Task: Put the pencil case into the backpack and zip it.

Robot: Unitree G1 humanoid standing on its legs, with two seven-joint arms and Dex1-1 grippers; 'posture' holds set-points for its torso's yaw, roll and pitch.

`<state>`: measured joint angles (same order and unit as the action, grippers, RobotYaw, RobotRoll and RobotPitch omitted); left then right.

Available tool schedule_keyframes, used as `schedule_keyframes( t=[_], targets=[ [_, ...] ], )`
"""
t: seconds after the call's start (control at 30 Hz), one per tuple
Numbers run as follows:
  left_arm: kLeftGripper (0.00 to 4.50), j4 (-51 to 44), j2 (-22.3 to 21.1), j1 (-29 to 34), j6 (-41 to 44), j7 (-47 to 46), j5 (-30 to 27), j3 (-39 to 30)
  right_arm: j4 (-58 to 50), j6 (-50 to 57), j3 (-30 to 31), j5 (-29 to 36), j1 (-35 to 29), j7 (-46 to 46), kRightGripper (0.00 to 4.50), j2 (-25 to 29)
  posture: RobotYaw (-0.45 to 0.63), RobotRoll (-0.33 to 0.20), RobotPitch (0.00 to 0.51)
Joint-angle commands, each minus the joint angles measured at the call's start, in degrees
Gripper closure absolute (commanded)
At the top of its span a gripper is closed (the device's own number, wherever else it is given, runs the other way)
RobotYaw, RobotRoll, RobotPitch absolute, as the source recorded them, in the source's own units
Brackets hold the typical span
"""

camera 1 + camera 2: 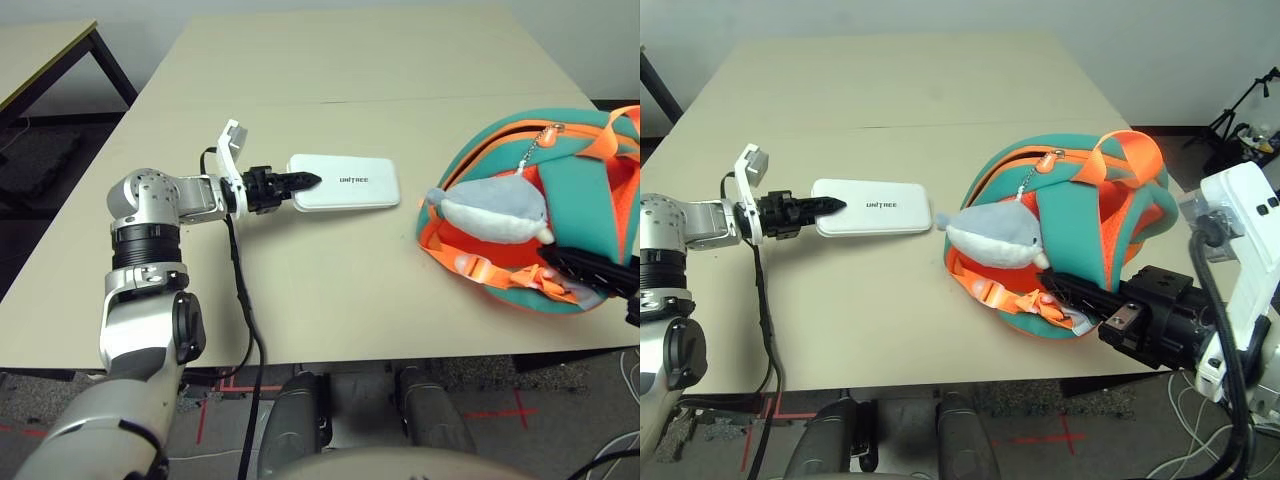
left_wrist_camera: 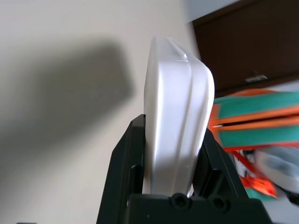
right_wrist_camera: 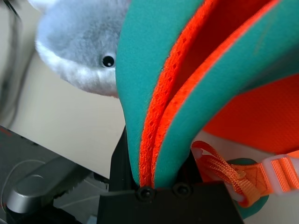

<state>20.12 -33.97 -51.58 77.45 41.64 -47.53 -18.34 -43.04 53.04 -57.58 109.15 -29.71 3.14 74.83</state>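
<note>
Flat white rounded-corner hard pencil case [image 1: 345, 183]: held above beige tabletop [image 1: 330, 290], near end clamped between left fingers [image 2: 125, 158], long axis running straight out from them toward orange-and-teal backpack [image 1: 1080, 220], whose rim right fingers [image 3: 122, 156] pinch.

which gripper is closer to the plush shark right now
Right. The right gripper clamps the backpack edge just beside the plush shark; the left gripper holds the pencil case farther away.
</note>
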Motion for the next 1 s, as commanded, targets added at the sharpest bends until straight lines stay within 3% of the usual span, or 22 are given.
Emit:
schedule_keyframes(
  t=[0.03,0.2,0.33,0.47,0.63,0.8,1.0],
  targets=[
    [3.15,-5.88,-5.58,-2.86,-1.59,7.32,-2.11,1.54,0.19,-0.3,4.64,0.55,2.4,0.05,4.32,0.64,-0.13,0.0,0.103],
    [3.15,-8.32,-14.68,-7.83,-5.15,19.7,-0.91,8.53,2.19,-0.47,10.95,-2.69,8.16,1.8,4.32,0.98,-0.11,0.0,0.103],
    [3.15,-5.52,-16.52,-13.07,-11.92,27.42,3.4,15.75,3.41,-0.66,15.22,-5.0,12.87,3.09,4.32,1.0,-0.1,0.0,0.099],
    [3.15,2.07,-15.34,-18.6,-19.21,34.9,10.15,23.15,3.85,-0.3,18.15,-6.76,16.35,4.29,4.32,0.46,-0.1,0.0,0.095],
    [3.16,16.37,-10.31,-25.96,-30.38,42.04,19.28,29.03,3.56,-0.06,19.78,-7.5,18.28,4.56,4.32,-0.45,-0.13,0.0,0.092],
    [3.16,24.47,-6.94,-29.85,-36.2,47.58,24.78,31.01,2.67,0.11,19.07,-7.54,17.78,3.44,4.32,-1.86,-0.16,0.0,0.092],
    [3.16,28.71,-5.96,-33.21,-38.97,50.81,27.52,30.2,2.2,0.22,18.7,-8.2,17.41,3.03,4.32,-2.94,-0.18,0.0,0.091]
  ],
)
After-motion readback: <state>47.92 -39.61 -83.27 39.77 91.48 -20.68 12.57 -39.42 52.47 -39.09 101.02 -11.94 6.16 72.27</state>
